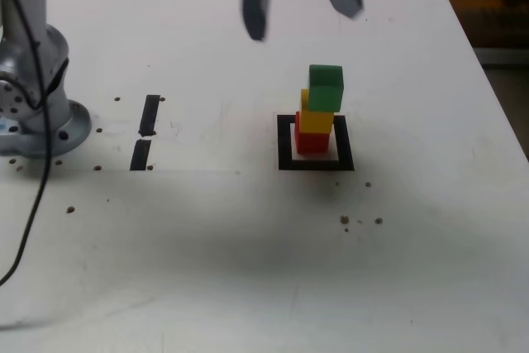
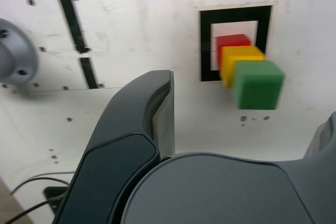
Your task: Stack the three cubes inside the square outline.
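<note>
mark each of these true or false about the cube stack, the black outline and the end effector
1. The green cube is on top of the stack. True.
2. The yellow cube is at the bottom. False: it is in the middle, with the red cube at the bottom.
3. The red cube stands inside the black square outline. True.
4. The end effector is shut on the green cube. False: it is open and clear of the stack.
5. All three cubes are stacked. True.

Robotics lab or workshop: robot arm base [image 1: 51,126] bolted on white, hole-marked tabletop [image 1: 207,245], black tape strips [image 1: 150,115], loose cable [image 1: 41,155].
</note>
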Controlling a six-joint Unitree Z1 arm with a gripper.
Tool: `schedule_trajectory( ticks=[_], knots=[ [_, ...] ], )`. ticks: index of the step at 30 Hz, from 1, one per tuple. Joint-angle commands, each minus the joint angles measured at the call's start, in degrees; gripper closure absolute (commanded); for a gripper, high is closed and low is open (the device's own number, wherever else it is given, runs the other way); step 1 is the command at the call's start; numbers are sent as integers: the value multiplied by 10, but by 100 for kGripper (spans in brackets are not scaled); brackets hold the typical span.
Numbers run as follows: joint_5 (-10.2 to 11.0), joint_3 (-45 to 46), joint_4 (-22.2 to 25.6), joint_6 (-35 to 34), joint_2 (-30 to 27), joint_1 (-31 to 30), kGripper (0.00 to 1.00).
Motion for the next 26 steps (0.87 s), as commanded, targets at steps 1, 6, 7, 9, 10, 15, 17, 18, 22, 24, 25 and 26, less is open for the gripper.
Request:
schedule_trajectory(
  ticks=[1,6,7,9,10,15,17,18,22,24,25,26],
  knots=[
    [0,38,5,4,-74,3,0],
    [-9,177,-2,30,-193,21,0],
    [-11,206,-8,38,-205,26,0],
    [-13,269,-29,50,-218,31,0],
    [-14,302,-47,53,-219,33,0],
    [-28,469,-192,52,-207,34,0],
    [-32,524,-249,50,-198,33,0],
    [-33,545,-272,47,-193,32,0],
    [-25,590,-323,31,-180,21,0],
    [-21,598,-329,24,-179,15,0],
    [-19,603,-330,22,-179,14,0],
    [-20,607,-332,22,-179,14,0]
  ],
)
